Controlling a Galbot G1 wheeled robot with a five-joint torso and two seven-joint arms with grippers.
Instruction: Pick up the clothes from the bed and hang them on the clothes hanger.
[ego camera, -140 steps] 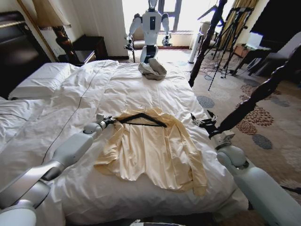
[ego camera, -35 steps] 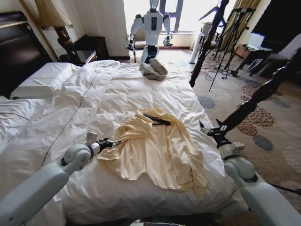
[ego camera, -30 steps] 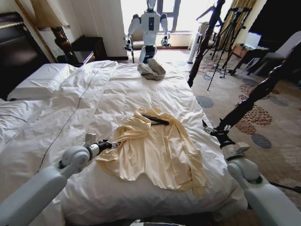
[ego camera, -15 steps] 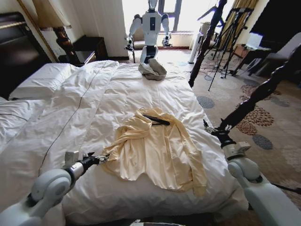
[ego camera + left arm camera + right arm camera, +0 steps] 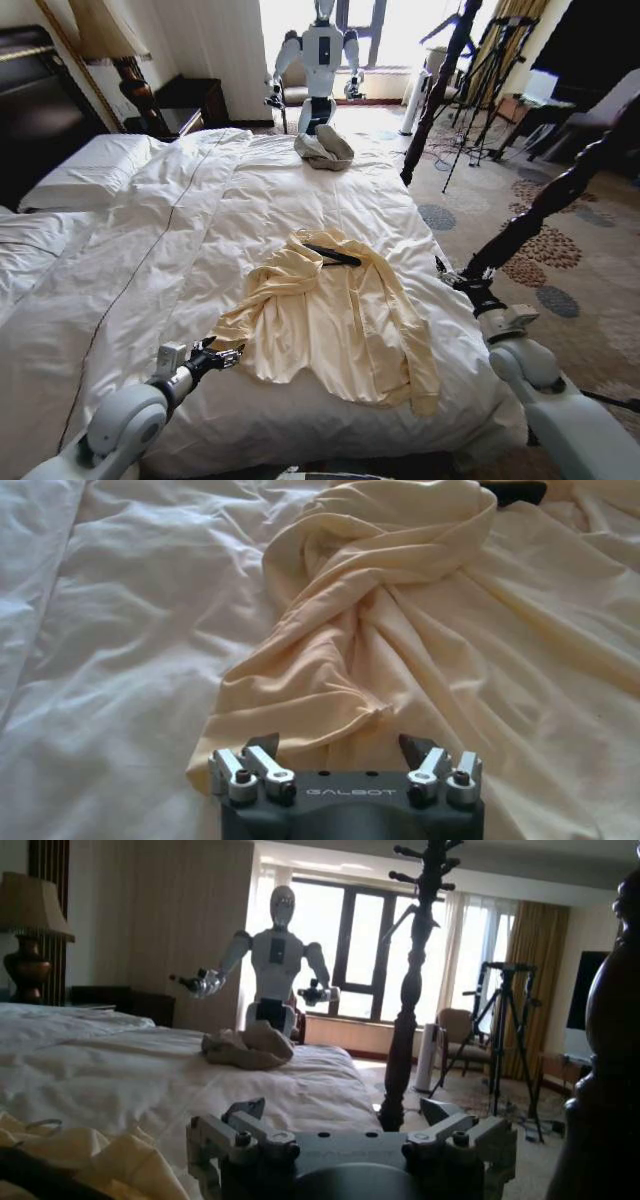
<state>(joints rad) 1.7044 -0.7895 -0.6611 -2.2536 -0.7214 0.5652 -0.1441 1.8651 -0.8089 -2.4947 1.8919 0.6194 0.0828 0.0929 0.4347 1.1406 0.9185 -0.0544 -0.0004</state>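
Observation:
The cream-yellow clothes (image 5: 335,320) lie spread on the near right part of the bed (image 5: 190,220), with the left sleeve folded in over the chest. The black clothes hanger (image 5: 334,256) lies at the collar, partly under the fabric. My left gripper (image 5: 226,354) is open at the lower left edge of the clothes. In the left wrist view the clothes (image 5: 400,637) bunch just ahead of the left gripper (image 5: 340,747), and the hanger (image 5: 513,491) shows at the far edge. My right gripper (image 5: 451,275) hangs open beside the bed's right edge, holding nothing, as the right wrist view (image 5: 342,1111) confirms.
A grey-beige cloth bundle (image 5: 323,148) sits at the bed's far end, with another robot (image 5: 322,55) standing behind it. Dark bedposts (image 5: 438,95) (image 5: 545,205) rise on the right. Black tripods (image 5: 490,75) stand on the patterned carpet. Pillows (image 5: 85,170) lie at the left.
The left sleeve has been folded in over the hanger. My left gripper has let go and drawn back toward the near left of the bed. The right arm has barely moved.

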